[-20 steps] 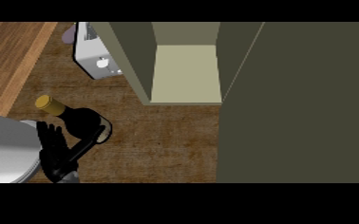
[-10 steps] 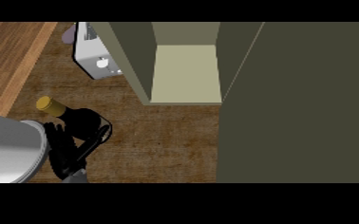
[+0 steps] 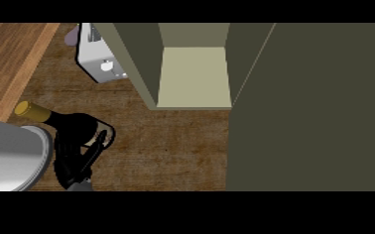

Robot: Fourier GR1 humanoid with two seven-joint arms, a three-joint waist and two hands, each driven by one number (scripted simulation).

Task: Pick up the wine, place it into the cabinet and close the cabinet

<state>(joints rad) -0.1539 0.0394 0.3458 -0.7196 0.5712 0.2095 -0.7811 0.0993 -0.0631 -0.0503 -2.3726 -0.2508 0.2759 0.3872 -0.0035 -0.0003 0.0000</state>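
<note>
The wine bottle [image 3: 79, 125] is dark with a gold cap and stands tilted at the counter's left, its cap leaning towards the upper left. My left hand [image 3: 73, 157] is curled round the bottle's lower body from below, and its forearm [image 3: 18, 156] rises from the bottom edge. The open cabinet [image 3: 194, 77] stands at the middle, its pale shelf bare. Its door [image 3: 300, 109] is swung out and covers the right side. My right hand does not show.
A white toaster-like appliance [image 3: 99, 62] stands just left of the cabinet's side wall. A lighter wooden strip [image 3: 22, 62] runs along the far left. Dark wooden counter [image 3: 176, 148] lies between the bottle and the cabinet.
My left hand's fingers have closed round the bottle's body. The bottle's cap has shifted slightly to the left.
</note>
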